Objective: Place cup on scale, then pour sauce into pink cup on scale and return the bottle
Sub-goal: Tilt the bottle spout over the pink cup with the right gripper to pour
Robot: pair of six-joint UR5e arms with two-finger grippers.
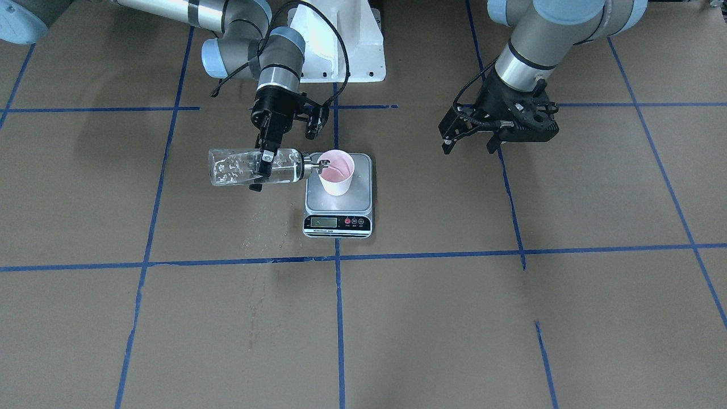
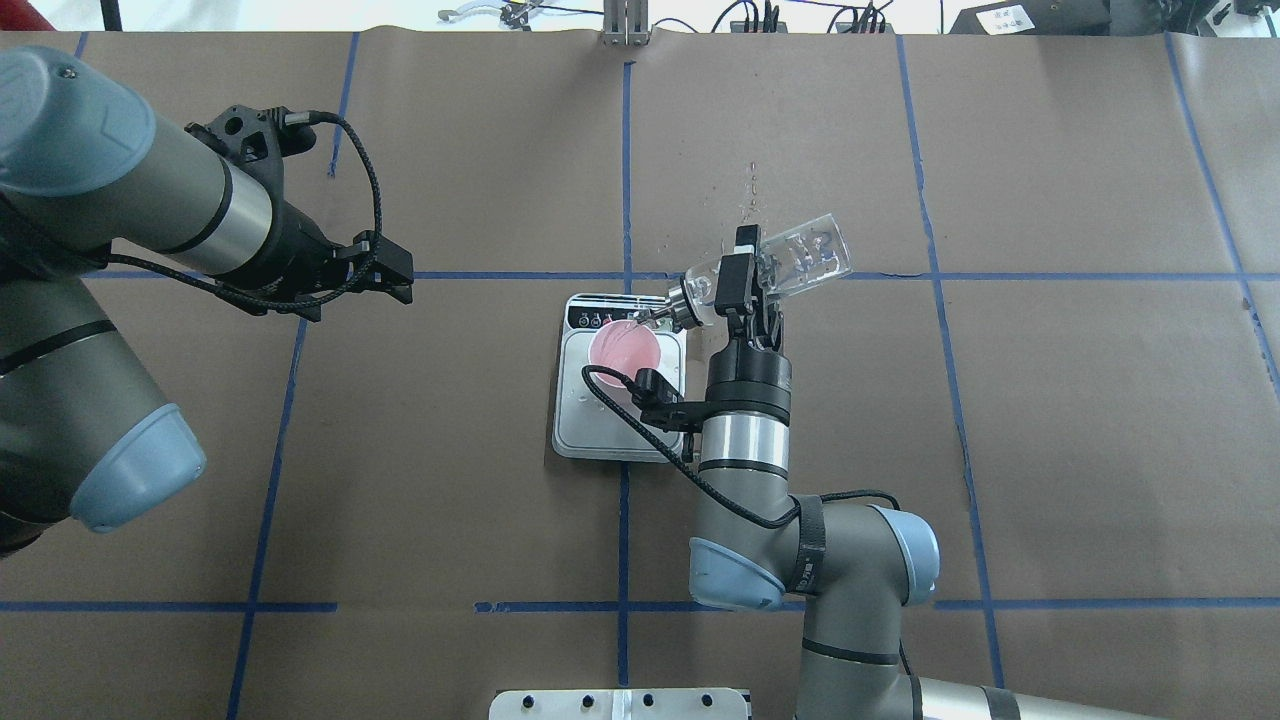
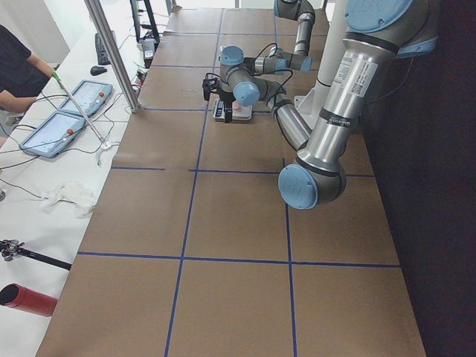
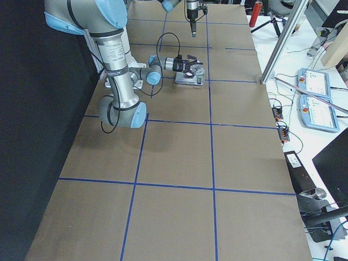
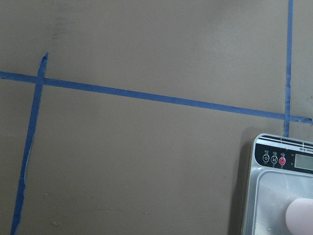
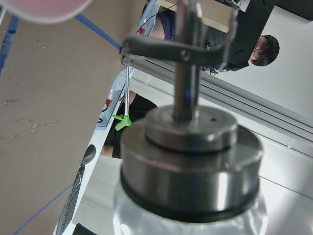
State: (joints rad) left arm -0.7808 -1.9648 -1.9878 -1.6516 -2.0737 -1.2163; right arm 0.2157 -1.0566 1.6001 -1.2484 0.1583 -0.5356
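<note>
Right up against the right wrist lens sits the bottle's [image 6: 190, 215] silver cap [image 6: 190, 161], huge and blurred, with its thin spout [image 6: 188, 54] running up toward the top of the frame. A sliver of the pink cup [image 6: 44, 7] peeks in at the upper left corner.

Over to the front-facing view: the right pincer [image 1: 261, 170], left of centre, is clamped around the middle of the clear glass bottle [image 1: 233, 166]. The bottle is held lying almost level above the table [image 1: 454, 318]. Clear sauce [image 1: 287, 167] shows through the glass near the neck. The spout tip reaches over the cup's rim!

The cup [image 1: 336, 173] stands upright on the silver platform of the scale [image 1: 339, 207], toward the back of it. The scale sits at the middle of the frame with its display panel facing the camera. Whether any sauce is running out, I cannot tell. Wet specks [image 1: 255, 233] dot the table to the lower left of the scale.

From overhead, the bottle [image 2: 805, 255] slants down to the left toward the cup [image 2: 623, 350], base high, cap low.

At the upper right of the front view, the left pincer [image 1: 468, 145] hangs spread apart with nothing in it, well away from the scale. Its wrist camera catches the scale's corner [image 5: 274, 191] at the lower right.
</note>
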